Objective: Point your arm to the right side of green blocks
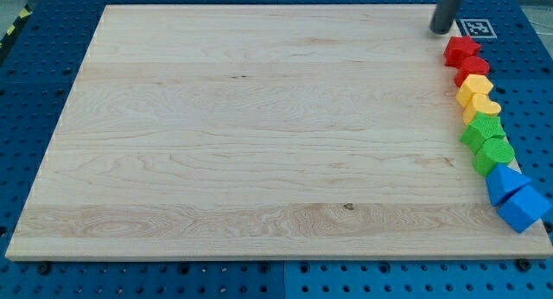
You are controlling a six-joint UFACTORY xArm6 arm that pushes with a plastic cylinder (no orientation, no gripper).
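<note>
Two green blocks sit near the board's right edge: an upper green block (482, 129) and a lower green block (493, 154), touching each other. They are part of a column of blocks. My tip (441, 30) is at the view's top right, over the board's top right corner. It is up and to the left of the green blocks, well apart from them, and just left of and above the red star-shaped block (461, 50).
The column runs down the right edge: a red star-shaped block, a red block (473, 70), two yellow blocks (474, 89) (482, 106), the greens, then two blue blocks (503, 181) (524, 208). A black-and-white marker tag (475, 27) lies by the top right corner.
</note>
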